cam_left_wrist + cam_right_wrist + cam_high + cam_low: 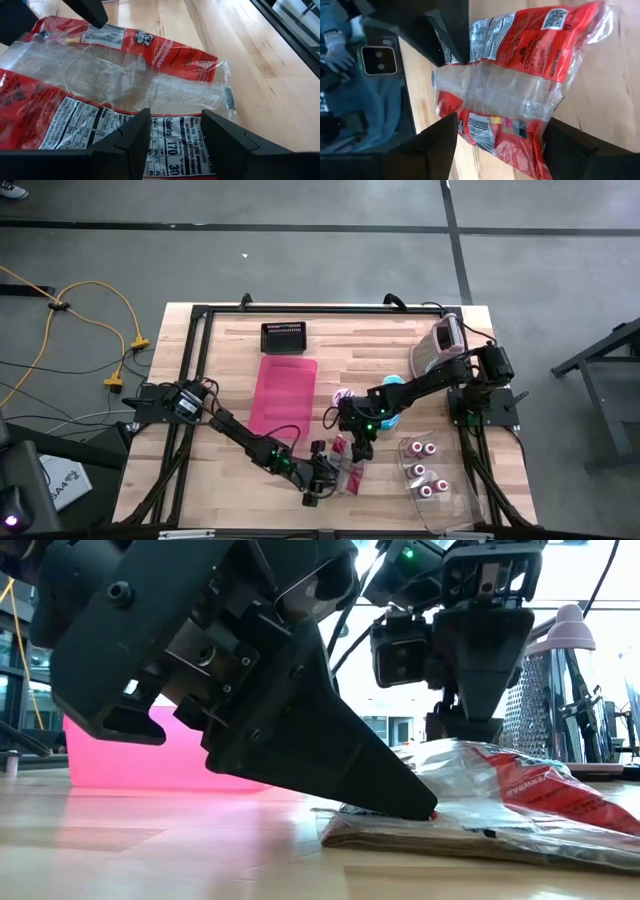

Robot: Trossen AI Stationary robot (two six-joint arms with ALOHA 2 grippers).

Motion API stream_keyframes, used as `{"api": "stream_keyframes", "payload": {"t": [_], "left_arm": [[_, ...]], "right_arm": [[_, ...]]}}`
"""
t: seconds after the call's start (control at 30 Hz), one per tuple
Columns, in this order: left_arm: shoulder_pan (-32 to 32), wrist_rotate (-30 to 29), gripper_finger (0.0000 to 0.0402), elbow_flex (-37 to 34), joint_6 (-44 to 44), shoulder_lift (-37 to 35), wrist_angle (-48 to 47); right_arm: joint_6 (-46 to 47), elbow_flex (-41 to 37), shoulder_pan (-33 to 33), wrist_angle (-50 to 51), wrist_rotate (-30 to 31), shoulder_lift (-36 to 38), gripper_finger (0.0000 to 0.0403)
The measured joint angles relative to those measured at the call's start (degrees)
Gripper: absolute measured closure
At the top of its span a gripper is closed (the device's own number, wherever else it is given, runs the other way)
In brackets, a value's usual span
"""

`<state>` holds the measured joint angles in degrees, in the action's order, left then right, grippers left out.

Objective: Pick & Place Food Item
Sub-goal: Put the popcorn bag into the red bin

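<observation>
The food item is a flat red and clear plastic packet [350, 472] [125, 75] [520, 75], lying on the wooden table near its front edge. My left gripper [325, 480] [175, 135] comes in low from the table's left, open, with its fingertips at the packet's printed label end. My right gripper [357, 448] [500, 145] slants down from the far right. It is partly open, one finger on each side of the packet's other end. My left gripper's fingertips [420, 808] rest on the packet's label end [175, 137], slanting down from the table's left. The fingers stand apart and the label shows in the gap. The packet lies flat on the table. My right gripper straddles the packet; whether it touches, I cannot tell.
A pink tray [283, 392] and a black basket [283, 337] lie toward the far side. A clear container [430, 480] with red-and-white pieces stands at the front right, a metal grater [440, 345] at the far right. A black frame [190, 380] rims the table.
</observation>
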<state>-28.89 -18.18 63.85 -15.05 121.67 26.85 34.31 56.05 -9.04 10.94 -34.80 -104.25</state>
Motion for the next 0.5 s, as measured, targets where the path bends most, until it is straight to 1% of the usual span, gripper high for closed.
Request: {"api": "stream_keyframes", "payload": {"t": [0.17,0.27,0.4,0.5], "left_arm": [[0.0,-0.2,0.0233,0.0,0.0,0.0,0.0],[0.1,-0.2,0.0233,0.0,0.0,0.0,0.0],[0.1,-0.4,0.0233,0.0,0.0,0.0,0.0],[0.2,-0.4,0.0233,-0.1,0.0,0.0,0.0]], "right_arm": [[0.4,0.0,-0.3,-0.2,-1.9,-0.2,0.0158],[0.6,0.0,-0.4,-1.3,-4.6,-0.2,0.0158],[1.8,0.0,-0.4,-1.1,-1.2,-0.2,0.0162],[1.6,0.0,-0.4,-1.5,-1.9,-0.2,0.0166]]}}
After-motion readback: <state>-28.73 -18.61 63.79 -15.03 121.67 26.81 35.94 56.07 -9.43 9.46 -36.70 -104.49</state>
